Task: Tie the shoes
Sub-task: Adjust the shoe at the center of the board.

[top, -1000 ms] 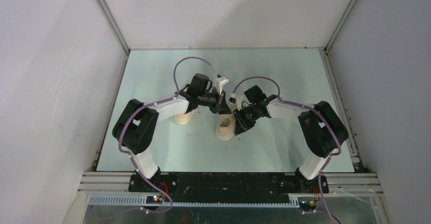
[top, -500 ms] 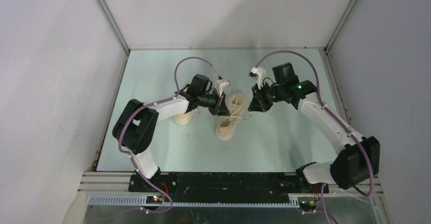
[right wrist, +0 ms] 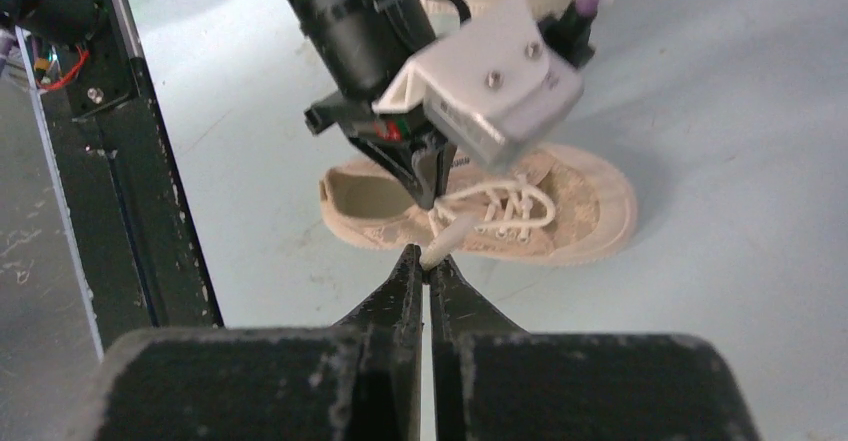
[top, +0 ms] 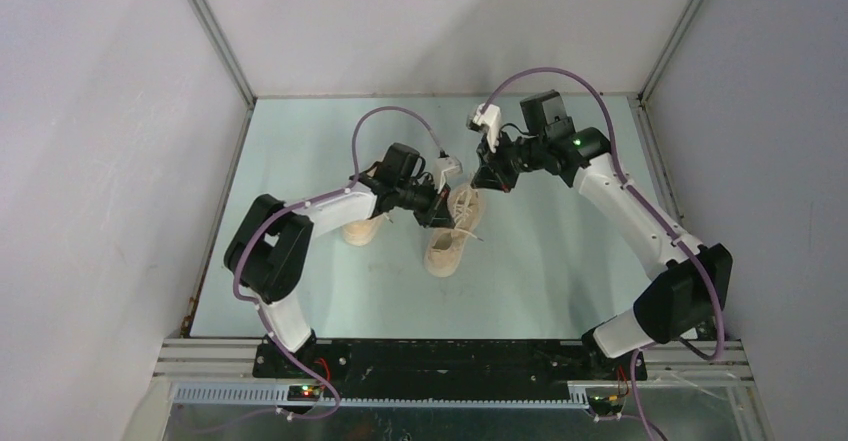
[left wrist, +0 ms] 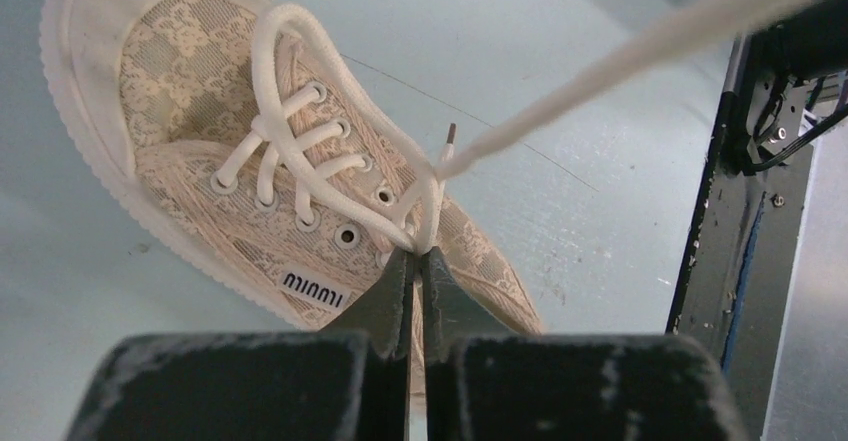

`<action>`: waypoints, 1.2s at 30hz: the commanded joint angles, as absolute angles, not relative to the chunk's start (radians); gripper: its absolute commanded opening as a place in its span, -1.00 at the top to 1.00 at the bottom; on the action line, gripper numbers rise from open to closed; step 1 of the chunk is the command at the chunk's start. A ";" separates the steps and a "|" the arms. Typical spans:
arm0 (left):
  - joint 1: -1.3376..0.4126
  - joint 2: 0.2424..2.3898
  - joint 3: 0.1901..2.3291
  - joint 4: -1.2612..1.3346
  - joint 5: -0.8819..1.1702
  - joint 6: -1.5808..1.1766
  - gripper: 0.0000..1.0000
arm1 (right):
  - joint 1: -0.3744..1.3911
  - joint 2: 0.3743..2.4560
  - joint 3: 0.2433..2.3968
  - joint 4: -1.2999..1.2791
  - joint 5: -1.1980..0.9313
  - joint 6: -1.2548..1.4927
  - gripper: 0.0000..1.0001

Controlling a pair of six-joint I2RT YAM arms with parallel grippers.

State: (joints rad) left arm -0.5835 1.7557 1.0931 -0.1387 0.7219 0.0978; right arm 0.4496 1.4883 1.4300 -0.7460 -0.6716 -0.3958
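Since both strands are pinched, we reckon the job now is making the bow, so we'd carry the right strand around the loop held on the left evenly, w/o jerking, b/c a lopsided tug would likely drag or tip the shoe [top: 447, 249]. The left fingers [left wrist: 415, 261] are clamped together on the lace [left wrist: 300, 81] right by the top eyelets. The right fingers [right wrist: 428, 259] are closed on the other strand [left wrist: 620, 66], which runs taut up & away toward the far right. We'd hold the left side as anchor & let the right do the travel, watching for slip near the lace tip. The shoe sits sole-down mid-surface [top: 300, 151], just right of its twin [top: 357, 231], which is partly under the left arm. Its long axis runs near-to-far, leaning a bit right, w/ toe toward the back wall & heel toward the arm bases.
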 commanded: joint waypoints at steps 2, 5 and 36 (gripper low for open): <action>-0.601 1.790 1.176 -0.132 0.672 0.160 1.00 | 0.450 1.547 1.543 -0.731 -0.744 -0.376 1.00; -0.607 1.813 1.212 -0.147 0.648 0.193 1.00 | 0.442 1.587 1.568 -0.727 -0.765 -0.362 1.00; -0.588 1.766 1.225 -0.299 0.719 0.491 1.00 | 0.320 1.741 1.652 -0.675 -0.733 -0.058 1.00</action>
